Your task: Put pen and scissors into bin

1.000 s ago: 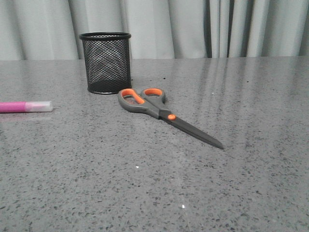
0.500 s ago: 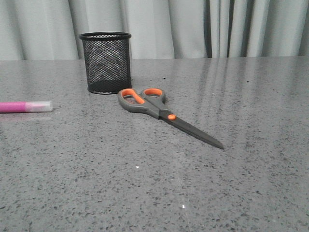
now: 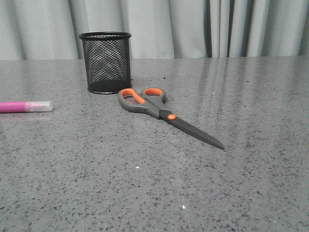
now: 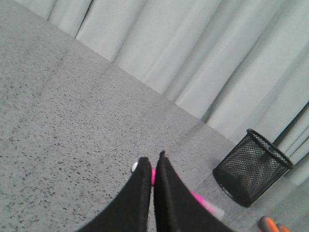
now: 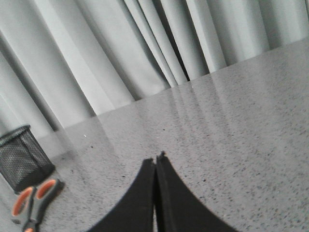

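Observation:
The black wire-mesh bin (image 3: 106, 63) stands upright at the back left of the grey table. Right in front of it lie the scissors (image 3: 159, 110), orange-lined handles beside the bin and blades pointing to the front right. The pink pen (image 3: 24, 106) lies flat at the left edge, whitish cap toward the middle. Neither gripper shows in the front view. My left gripper (image 4: 152, 162) is shut and empty, with the pen (image 4: 205, 205) on the table beyond its fingers and partly hidden by them. My right gripper (image 5: 155, 158) is shut and empty, the scissors (image 5: 34, 200) off to one side.
Grey curtains (image 3: 193, 29) hang along the far edge of the speckled table (image 3: 145, 183). The bin (image 4: 251, 166) also appears in the left wrist view and the bin (image 5: 21, 157) at the edge of the right wrist view.

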Motion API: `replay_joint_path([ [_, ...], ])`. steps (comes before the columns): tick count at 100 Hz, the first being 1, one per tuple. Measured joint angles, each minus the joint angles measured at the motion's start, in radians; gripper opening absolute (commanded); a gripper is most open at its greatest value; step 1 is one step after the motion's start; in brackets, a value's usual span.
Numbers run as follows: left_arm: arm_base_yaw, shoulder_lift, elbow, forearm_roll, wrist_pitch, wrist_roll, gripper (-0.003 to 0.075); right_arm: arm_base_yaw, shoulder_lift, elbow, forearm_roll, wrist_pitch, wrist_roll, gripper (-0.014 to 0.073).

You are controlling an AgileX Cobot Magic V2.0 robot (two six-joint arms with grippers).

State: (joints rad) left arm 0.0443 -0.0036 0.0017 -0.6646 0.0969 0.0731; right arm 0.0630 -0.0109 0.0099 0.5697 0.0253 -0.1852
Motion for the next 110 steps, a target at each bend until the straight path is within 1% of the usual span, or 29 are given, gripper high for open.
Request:
replay_joint_path([
  [8, 0.0, 0.0, 0.0, -0.031, -0.001, 0.0, -0.002, 0.0, 0.0, 0.0, 0.038, 0.002, 0.0, -0.0058],
  [21, 0.0, 0.0, -0.004, -0.039, 0.028, -0.002, -0.002, 0.0, 0.0, -0.014, 0.047, 0.048, 0.0, -0.0054],
  [29, 0.0, 0.004, -0.026, 0.0, 0.081, -0.002, -0.002, 0.0, 0.011, -0.059, 0.043, 0.09, 0.0, -0.0054],
  [34, 0.0, 0.021, -0.06, 0.057, 0.121, -0.002, -0.002, 0.0, 0.042, -0.096, 0.026, 0.12, 0.0, -0.0054],
  [46, 0.0, 0.119, -0.188, 0.213, 0.218, 0.002, -0.0019, 0.0, 0.184, -0.205, -0.035, 0.216, 0.0, -0.0054],
  [55, 0.0, 0.217, -0.306, 0.299, 0.292, 0.039, -0.0019, 0.0, 0.307, -0.299, -0.098, 0.287, 0.0, -0.0054],
  [67, 0.0, 0.344, -0.449, 0.336, 0.392, 0.113, -0.0019, 0.0, 0.489, -0.433, -0.155, 0.366, -0.005, -0.0055],
  [79, 0.0, 0.447, -0.558, 0.345, 0.489, 0.146, -0.0018, 0.0, 0.626, -0.558, -0.17, 0.435, -0.01, -0.0044],
  [83, 0.0, 0.475, -0.578, 0.346, 0.514, 0.15, -0.0018, 0.0, 0.664, -0.594, -0.172, 0.457, -0.011, -0.0021],
  [88, 0.0, 0.503, -0.598, 0.346, 0.534, 0.155, -0.0015, 0.0, 0.703, -0.629, -0.172, 0.481, -0.02, 0.0029],
  [93, 0.0, 0.524, -0.613, 0.346, 0.545, 0.154, -0.0001, 0.0, 0.735, -0.655, -0.174, 0.502, -0.034, 0.0106],
  [96, 0.0, 0.534, -0.618, 0.346, 0.549, 0.154, 0.0017, 0.0, 0.75, -0.667, -0.174, 0.514, -0.04, 0.0176],
  [98, 0.0, 0.541, -0.621, 0.344, 0.549, 0.154, 0.0037, 0.0, 0.761, -0.675, -0.174, 0.518, -0.044, 0.0206],
  [103, 0.0, 0.556, -0.626, 0.337, 0.552, 0.154, 0.0098, 0.0, 0.782, -0.69, -0.176, 0.532, -0.047, 0.0328],
  [108, 0.0, 0.567, -0.628, 0.325, 0.552, 0.154, 0.0188, 0.0, 0.797, -0.698, -0.176, 0.54, -0.049, 0.0409],
  [110, 0.0, 0.573, -0.628, 0.319, 0.552, 0.154, 0.0213, 0.0, 0.803, -0.699, -0.176, 0.543, -0.051, 0.0431],
])
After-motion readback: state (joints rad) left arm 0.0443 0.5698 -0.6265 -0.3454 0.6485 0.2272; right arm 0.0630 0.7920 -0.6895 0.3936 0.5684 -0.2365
